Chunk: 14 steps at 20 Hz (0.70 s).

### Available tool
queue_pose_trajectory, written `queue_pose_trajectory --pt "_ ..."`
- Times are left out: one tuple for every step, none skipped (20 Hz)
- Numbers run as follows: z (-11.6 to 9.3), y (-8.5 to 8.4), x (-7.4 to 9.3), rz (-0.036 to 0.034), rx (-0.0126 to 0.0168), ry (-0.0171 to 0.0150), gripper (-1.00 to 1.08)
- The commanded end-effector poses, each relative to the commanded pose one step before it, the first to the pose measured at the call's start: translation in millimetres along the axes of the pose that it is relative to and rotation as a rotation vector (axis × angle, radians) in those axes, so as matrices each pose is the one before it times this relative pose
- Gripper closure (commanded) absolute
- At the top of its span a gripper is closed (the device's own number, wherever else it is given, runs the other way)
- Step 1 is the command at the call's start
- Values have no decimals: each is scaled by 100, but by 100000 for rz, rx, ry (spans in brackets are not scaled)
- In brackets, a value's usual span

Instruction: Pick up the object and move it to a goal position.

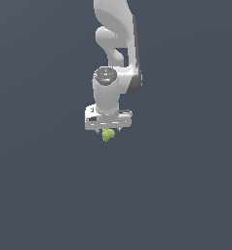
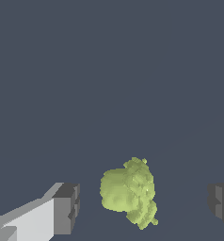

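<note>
The object (image 2: 128,191) is a small lumpy yellow-green blob with a bumpy surface. In the wrist view it lies between my two fingers, with a clear gap on each side. One grey fingertip (image 2: 67,208) and the other fingertip (image 2: 220,203) stand wide apart, touching nothing. In the exterior view the object (image 1: 107,135) peeks out just below the white hand, and my gripper (image 1: 108,130) is open directly over it. The arm reaches down from the top of that view.
A plain dark grey-blue surface (image 1: 186,195) fills both views. No other object, container or edge shows.
</note>
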State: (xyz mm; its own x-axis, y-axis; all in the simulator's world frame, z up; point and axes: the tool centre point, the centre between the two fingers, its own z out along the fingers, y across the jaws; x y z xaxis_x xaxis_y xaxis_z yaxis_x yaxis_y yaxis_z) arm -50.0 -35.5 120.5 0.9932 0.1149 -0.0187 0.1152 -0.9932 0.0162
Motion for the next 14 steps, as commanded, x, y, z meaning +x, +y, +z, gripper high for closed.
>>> queue_pose_trajectory --pt "1065 45 -1224 -3722 539 571 -92" --pt "354 -4 -438 -1282 169 201 -92" --pt "320 -11 -409 -1176 148 186 -92" --pt "287 -15 -378 -1071 128 171 -92" --pt "255 -19 -345 -968 110 156 -92" --pt "225 -19 -312 -860 93 139 -92" --pt "196 -22 -277 -761 79 124 -92" --pt "167 -21 -242 -658 66 107 -92" --pt "140 -19 -206 -555 54 91 -92" --pt "114 -18 -169 -455 43 75 -92" --pt "88 -14 -132 -353 32 58 -92" --pt "62 -11 -94 -254 23 42 -92" --pt "37 -7 -57 -152 13 25 -92" --pt "11 -11 -16 -68 6 11 -92"
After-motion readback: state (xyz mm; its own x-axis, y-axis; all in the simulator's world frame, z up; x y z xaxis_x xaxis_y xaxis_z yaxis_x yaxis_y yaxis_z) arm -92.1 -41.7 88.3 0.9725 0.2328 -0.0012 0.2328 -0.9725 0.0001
